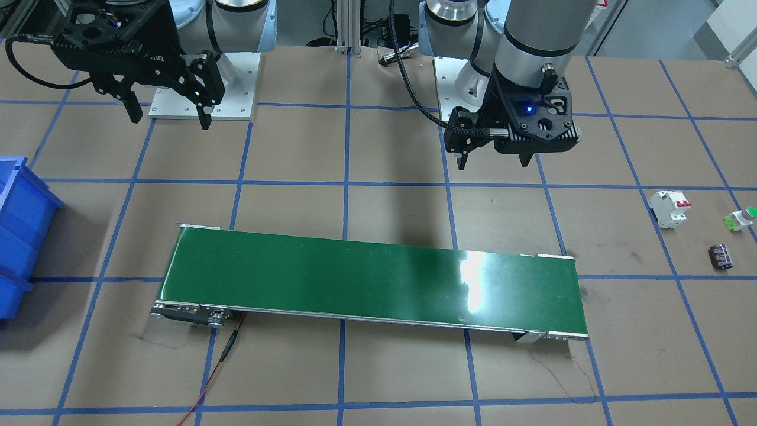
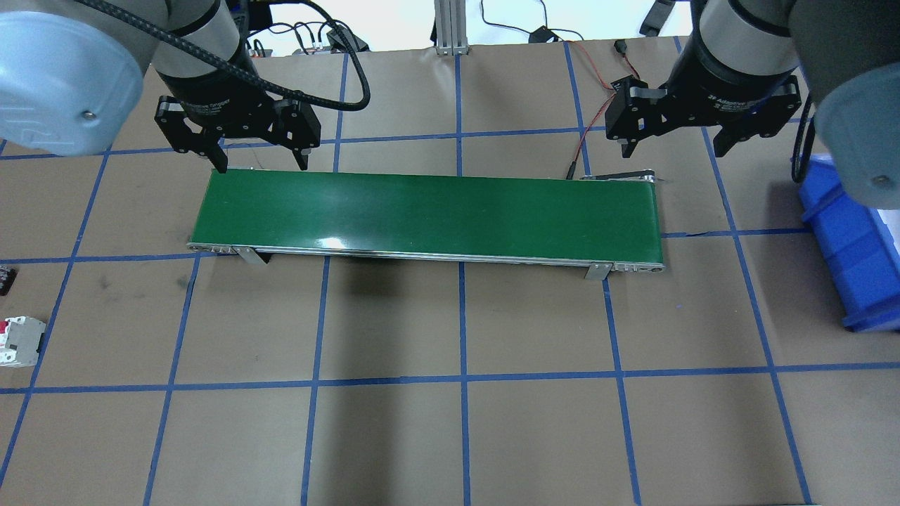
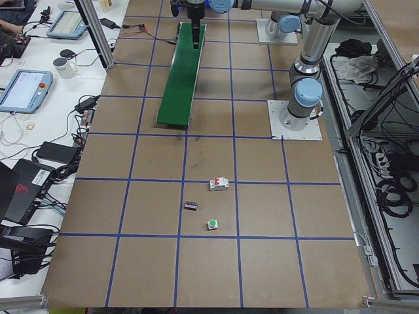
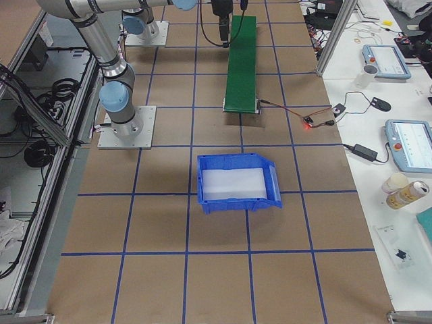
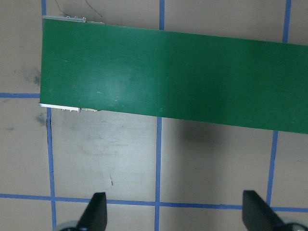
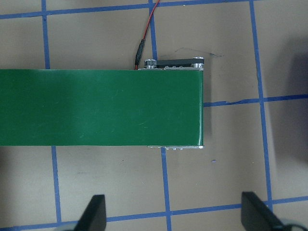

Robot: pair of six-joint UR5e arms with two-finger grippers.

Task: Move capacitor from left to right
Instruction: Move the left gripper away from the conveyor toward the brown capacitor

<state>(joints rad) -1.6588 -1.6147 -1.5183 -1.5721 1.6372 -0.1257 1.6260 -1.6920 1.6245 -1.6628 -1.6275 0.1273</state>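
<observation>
The capacitor (image 1: 720, 257) lies on its side on the brown table (image 1: 384, 378), well past the end of the green conveyor belt (image 1: 366, 275) that is on the robot's left, and nothing touches it. Its dark body shows whitish marks along the side. Two other small parts sit near it, beyond that same end of the belt. The white circuit breaker (image 1: 669, 208) with red switches lies toward the robot's side. The white push button (image 1: 742, 219) with a green cap lies farthest out from the belt. All three are apart from one another. The left gripper (image 1: 494, 161) hangs above the table on the robot's side of the belt, near the belt's left end, and well apart from the capacitor. Its fingers are spread wide with nothing between them; its wrist camera looks down on the belt's left end and bare table. The right gripper (image 1: 170, 118) hangs above the table on the robot's side of the belt's other end, fingers likewise spread and empty, and its wrist view shows that end of the belt with its roller bracket. A thin red wire (image 1: 213, 373) runs away from the belt at this right end. A blue bin (image 1: 20, 231) stands on the table beyond the belt's right end, apart from it.
</observation>
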